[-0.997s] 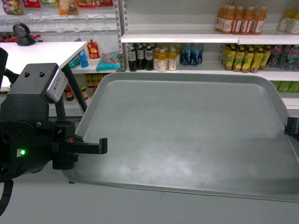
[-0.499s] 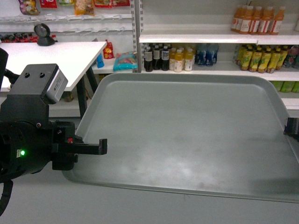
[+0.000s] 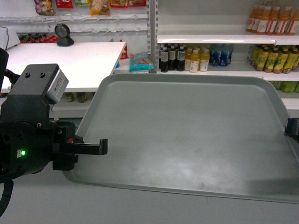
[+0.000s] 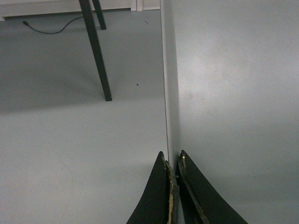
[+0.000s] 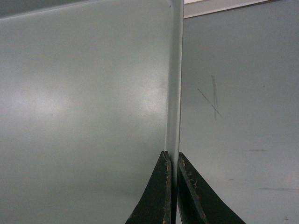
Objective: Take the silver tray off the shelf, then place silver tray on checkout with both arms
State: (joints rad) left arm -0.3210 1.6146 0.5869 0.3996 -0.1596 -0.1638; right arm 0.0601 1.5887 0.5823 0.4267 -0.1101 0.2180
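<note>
The silver tray [image 3: 187,135] is held level in the air in front of me, wide and grey-green with a low rim. My left gripper [image 3: 100,146] is shut on its left rim, and my right gripper [image 3: 290,127] is shut on its right rim at the frame edge. In the left wrist view the gripper [image 4: 172,161] pinches the tray [image 4: 233,93] edge above the floor. The right wrist view shows the gripper [image 5: 172,158] clamped on the tray [image 5: 84,93] rim. The white checkout [image 3: 70,60] stands at the far left. The shelf [image 3: 205,39] is behind the tray.
Rows of drink bottles [image 3: 187,58] fill the shelf boards behind the tray. A small black object [image 3: 63,35] sits at the checkout's back edge. A black table leg [image 4: 98,56] stands on the grey floor [image 4: 70,140] left of the tray, and a cable lies by the wall.
The background has slid to the right in the head view, bringing more of the checkout into view. The tray and both grippers hold the same places in the frame.
</note>
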